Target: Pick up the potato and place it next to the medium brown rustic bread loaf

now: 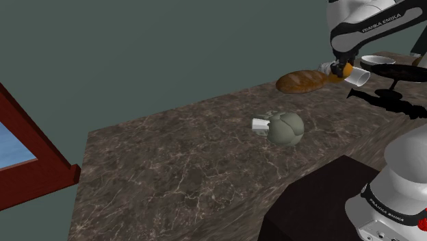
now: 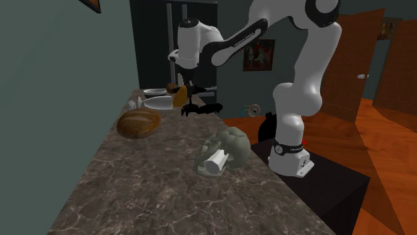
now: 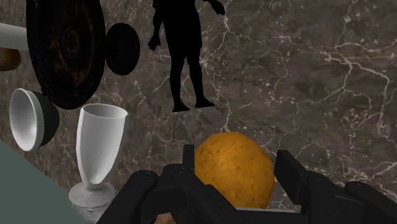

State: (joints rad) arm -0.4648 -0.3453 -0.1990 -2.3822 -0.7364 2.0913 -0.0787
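My jaws pinch the orange-brown potato (image 3: 234, 170) from both sides, up above the marbled desk (image 1: 178, 171), near the bread loaf (image 1: 302, 81). My arm (image 1: 373, 27) reads FRANKA EMIKA.

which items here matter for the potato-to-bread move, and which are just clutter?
Job:
potato, clasped in the jaws
brown bread loaf

Clutter:
white goblet
white bowl
black figurine
black disc
grey-green lumpy object
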